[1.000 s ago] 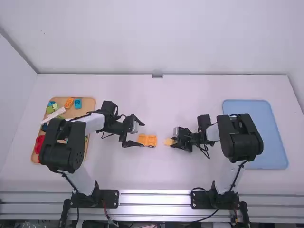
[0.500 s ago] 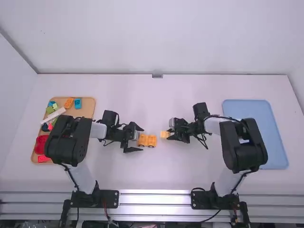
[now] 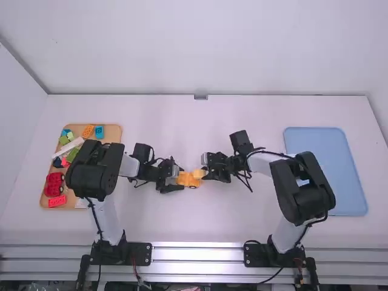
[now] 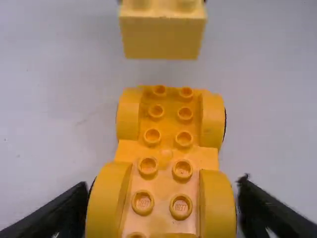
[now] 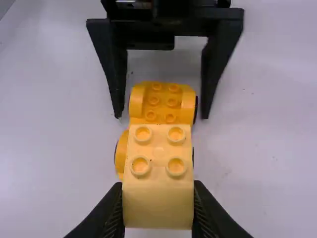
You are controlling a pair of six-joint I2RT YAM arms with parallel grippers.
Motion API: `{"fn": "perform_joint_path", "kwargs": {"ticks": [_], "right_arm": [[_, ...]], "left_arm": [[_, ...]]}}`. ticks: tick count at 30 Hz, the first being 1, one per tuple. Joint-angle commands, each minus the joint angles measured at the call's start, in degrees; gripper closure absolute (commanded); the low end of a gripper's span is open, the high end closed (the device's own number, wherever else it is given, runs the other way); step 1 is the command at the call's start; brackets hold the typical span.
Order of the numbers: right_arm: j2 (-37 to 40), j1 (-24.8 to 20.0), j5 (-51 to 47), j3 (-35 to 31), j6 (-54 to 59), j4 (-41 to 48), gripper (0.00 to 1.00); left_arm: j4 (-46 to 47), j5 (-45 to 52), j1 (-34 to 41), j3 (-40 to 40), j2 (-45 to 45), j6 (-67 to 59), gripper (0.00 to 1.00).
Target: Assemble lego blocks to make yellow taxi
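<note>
My left gripper (image 3: 179, 177) is low at mid-table, its fingers apart on either side of the orange-yellow wheeled base (image 3: 189, 180). In the left wrist view that gripper (image 4: 162, 189) straddles the studded base (image 4: 167, 156) near one wheel pair, and the right wrist view shows narrow gaps beside it. My right gripper (image 3: 205, 170) faces it from the right. Seen from its own wrist, the right gripper (image 5: 158, 198) is shut on a pale yellow block (image 5: 157, 178), studs up. The block (image 4: 162, 37) hangs above and beyond the base's end towards the right arm.
A wooden tray (image 3: 109, 142) at the left holds several coloured pieces, among them a red wheeled piece (image 3: 54, 183) and a white bar (image 3: 70, 145). At the right lies a blue tray (image 3: 324, 142), partly under the right arm.
The right gripper has moved left with the block, up to the base's right end. The left gripper has come down, its fingers now closer together around the base.
</note>
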State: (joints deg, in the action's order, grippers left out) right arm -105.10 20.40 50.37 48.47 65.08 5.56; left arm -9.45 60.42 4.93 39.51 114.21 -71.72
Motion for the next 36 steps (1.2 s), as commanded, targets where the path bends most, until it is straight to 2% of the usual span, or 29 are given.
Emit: {"fn": "perform_joint_path", "kwargs": {"ticks": [1, 3, 6, 11, 21, 27, 36], "right_arm": [[0.50, 1.64, -3.65, -1.25, -5.31, -2.73, 0.82], [0.50, 2.97, -4.33, -2.45, -7.04, -5.62, 0.82], [0.50, 3.72, -4.48, -2.75, -6.56, -5.38, 0.82], [0.50, 3.61, -5.81, -2.82, -8.33, -5.29, 0.83], [0.39, 4.37, -6.25, -2.82, -8.35, -5.38, 0.85], [-3.78, 5.60, -6.93, -2.75, -13.00, -10.56, 0.87], [-3.23, 4.22, -6.73, -2.75, -12.98, -9.44, 0.87]], "left_arm": [[-0.17, 1.86, 0.33, 0.44, 0.37, -0.02, 0.31], [-0.52, 1.88, 0.31, 0.22, 0.35, -0.02, 0.36], [-0.59, 1.86, 0.31, 0.17, 0.35, -0.02, 0.41], [-1.14, 1.84, 0.31, 0.17, 0.35, 0.59, 0.43], [-1.53, 1.90, 0.31, 0.20, 0.35, 1.88, 0.42], [-1.57, 1.86, 0.31, 0.17, 0.35, 1.88, 0.43], [-1.55, 1.46, 0.31, 0.31, 0.35, 1.90, 0.43]]}}
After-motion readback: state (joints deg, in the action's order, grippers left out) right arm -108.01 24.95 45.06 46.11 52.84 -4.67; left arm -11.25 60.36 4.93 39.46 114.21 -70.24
